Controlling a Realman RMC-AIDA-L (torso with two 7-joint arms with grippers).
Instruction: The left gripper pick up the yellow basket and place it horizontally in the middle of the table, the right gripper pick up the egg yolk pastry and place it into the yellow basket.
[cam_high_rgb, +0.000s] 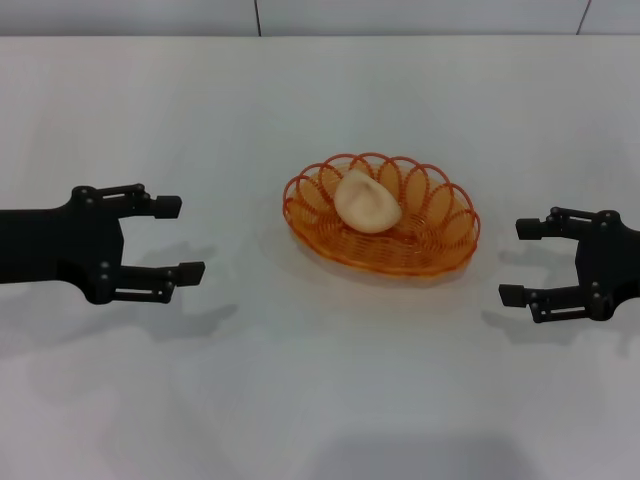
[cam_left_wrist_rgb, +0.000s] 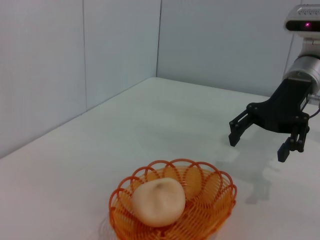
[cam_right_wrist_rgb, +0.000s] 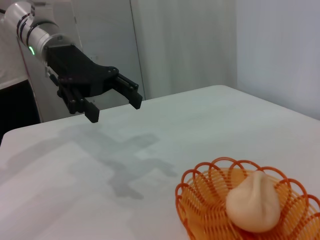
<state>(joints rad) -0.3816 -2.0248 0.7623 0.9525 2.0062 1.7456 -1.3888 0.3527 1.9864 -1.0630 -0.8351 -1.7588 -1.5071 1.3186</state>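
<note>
The orange basket (cam_high_rgb: 382, 214) sits flat on the white table (cam_high_rgb: 320, 400) near its middle. The egg yolk pastry (cam_high_rgb: 366, 202) lies inside it, toward its left half. Both also show in the left wrist view, basket (cam_left_wrist_rgb: 210, 210) and pastry (cam_left_wrist_rgb: 158, 201), and in the right wrist view, basket (cam_right_wrist_rgb: 200, 205) and pastry (cam_right_wrist_rgb: 254, 202). My left gripper (cam_high_rgb: 184, 238) is open and empty, well left of the basket. My right gripper (cam_high_rgb: 520, 261) is open and empty, just right of the basket. Each gripper hovers above the table.
A pale wall runs along the table's far edge (cam_high_rgb: 320, 36). The right gripper shows far off in the left wrist view (cam_left_wrist_rgb: 260, 142), and the left gripper in the right wrist view (cam_right_wrist_rgb: 112, 102).
</note>
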